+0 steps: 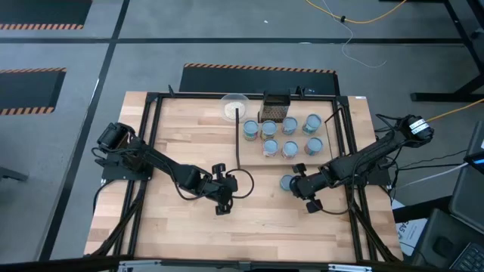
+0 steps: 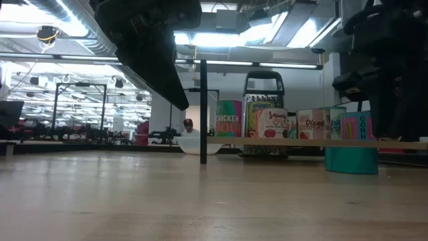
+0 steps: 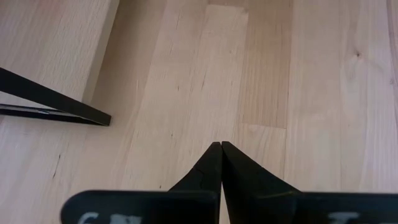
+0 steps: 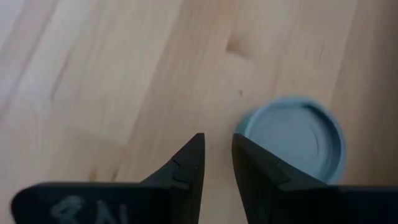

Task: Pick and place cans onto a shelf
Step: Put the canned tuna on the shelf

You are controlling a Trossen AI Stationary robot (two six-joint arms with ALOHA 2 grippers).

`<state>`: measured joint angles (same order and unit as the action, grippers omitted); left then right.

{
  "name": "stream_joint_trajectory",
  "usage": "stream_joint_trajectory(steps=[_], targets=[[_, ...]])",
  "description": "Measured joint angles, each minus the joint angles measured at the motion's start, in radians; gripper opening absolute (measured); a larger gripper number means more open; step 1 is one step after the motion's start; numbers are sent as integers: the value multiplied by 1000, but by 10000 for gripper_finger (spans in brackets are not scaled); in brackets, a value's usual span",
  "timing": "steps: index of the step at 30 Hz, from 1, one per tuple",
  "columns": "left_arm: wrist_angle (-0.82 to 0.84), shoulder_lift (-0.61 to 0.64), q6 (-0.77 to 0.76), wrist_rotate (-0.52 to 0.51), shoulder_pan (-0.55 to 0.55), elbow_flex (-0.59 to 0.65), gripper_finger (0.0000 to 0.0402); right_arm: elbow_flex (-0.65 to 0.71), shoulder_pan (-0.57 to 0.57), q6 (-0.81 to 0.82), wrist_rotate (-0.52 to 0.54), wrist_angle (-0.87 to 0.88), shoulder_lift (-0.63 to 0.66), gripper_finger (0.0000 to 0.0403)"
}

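Observation:
Several cans with pale blue tops stand on the shelf, a pale board raised on black posts at the table's far middle. In the low view their labelled sides show in a row on the shelf. One teal can stands upright on the tabletop, also seen in the low view. My right gripper hovers over the table with its fingers a little apart and nothing between them. The can's top lies just beside one finger, outside the gap. My left gripper is shut and empty over bare wood left of the shelf.
A whitish bowl and a dark grater stand at the far edge behind the shelf. The shelf's black bar and its post stand between my two arms. Bare wood lies toward the near edge.

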<state>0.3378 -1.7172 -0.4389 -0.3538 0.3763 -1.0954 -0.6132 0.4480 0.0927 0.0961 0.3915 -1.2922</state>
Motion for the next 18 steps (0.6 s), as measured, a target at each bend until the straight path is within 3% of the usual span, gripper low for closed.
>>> stream_joint_trajectory(steps=[11, 18], targets=[[0, 0, 0, 0, 0, 0, 0, -6, 0, -113, 91, 56, 0, 86], [0, 0, 0, 0, 0, 0, 0, -5, 0, -186, 81, 56, 0, 86]])
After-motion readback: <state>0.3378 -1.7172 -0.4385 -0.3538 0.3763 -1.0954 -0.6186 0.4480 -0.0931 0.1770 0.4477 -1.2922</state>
